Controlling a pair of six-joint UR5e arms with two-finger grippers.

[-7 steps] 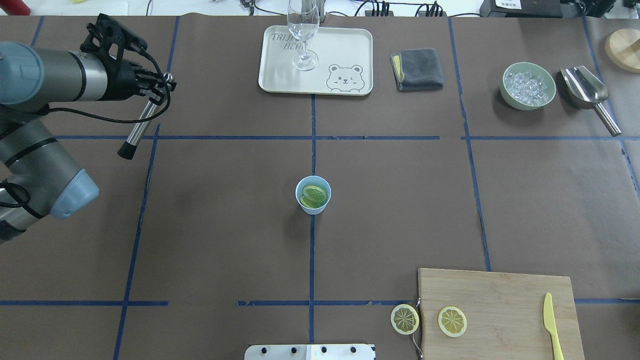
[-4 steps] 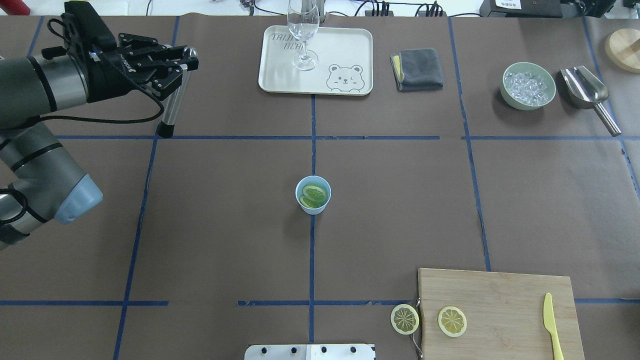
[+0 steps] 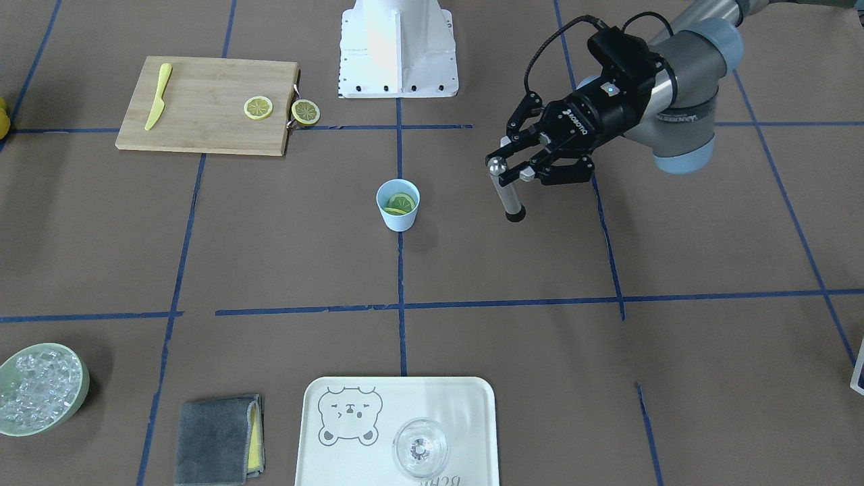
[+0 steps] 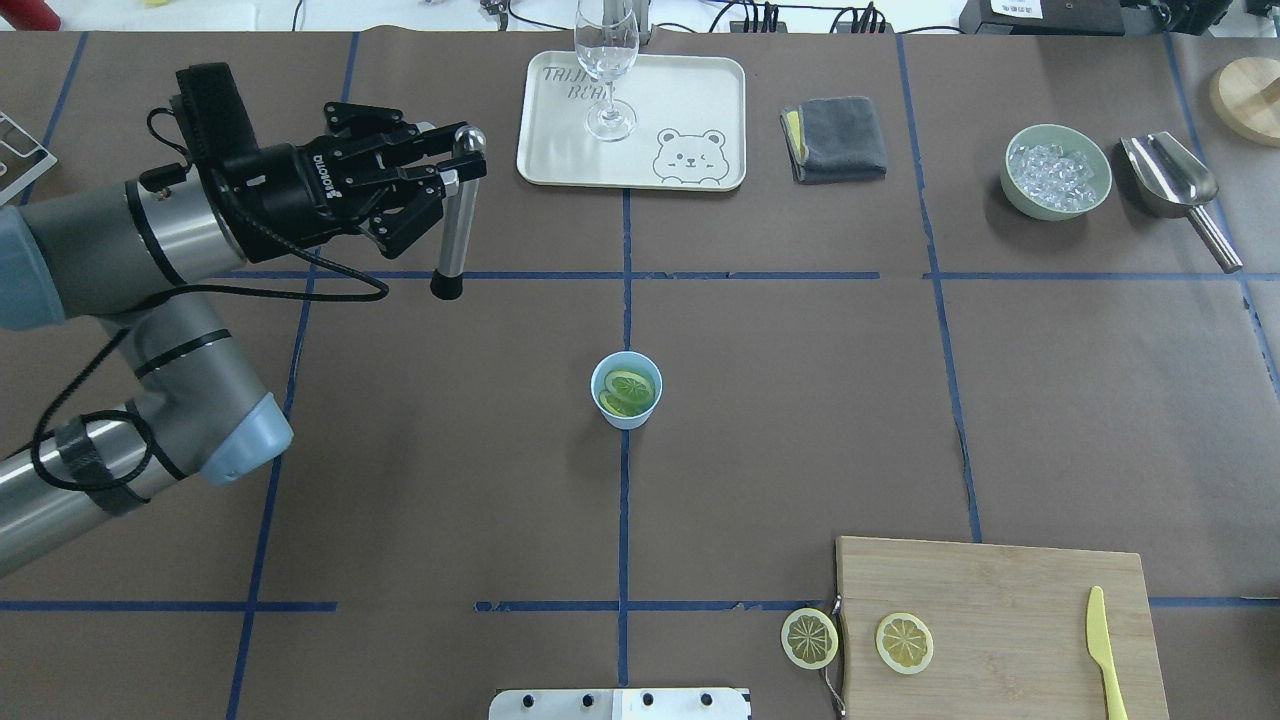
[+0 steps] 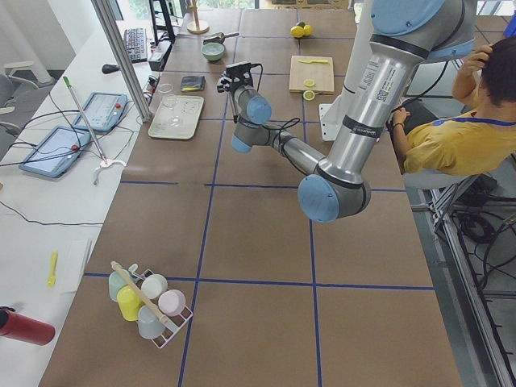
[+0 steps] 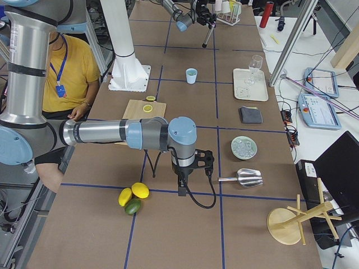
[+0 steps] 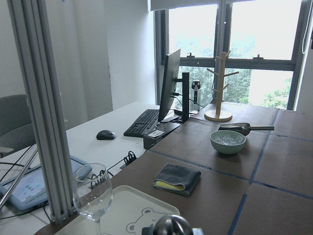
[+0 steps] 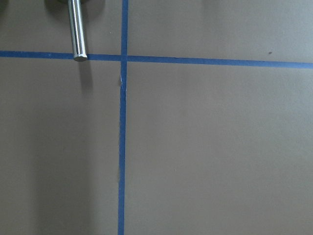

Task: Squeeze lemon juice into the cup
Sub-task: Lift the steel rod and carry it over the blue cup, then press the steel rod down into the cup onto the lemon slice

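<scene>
Over the preceding second the left gripper (image 4: 455, 178) travelled from left of the cup inward toward the centre. The muddler (image 4: 452, 225) it carried swung from a slant to upright, black tip down. This brought the tool nearer the cup (image 4: 628, 420), but it was well apart from it and not yet above it. Pressing had, by judgement, not begun. The lemon (image 4: 630, 388) slices lay inside the cup, which stood at the table centre on the blue tape line. The left gripper's fingers were clamped narrowly on the muddler's upper end, just below its rounded cap. The tip appeared to hang clear of the table. The right gripper (image 6: 182, 188) showed only in the right side view, above the table, so whether it was open or closed could not be determined.
</scene>
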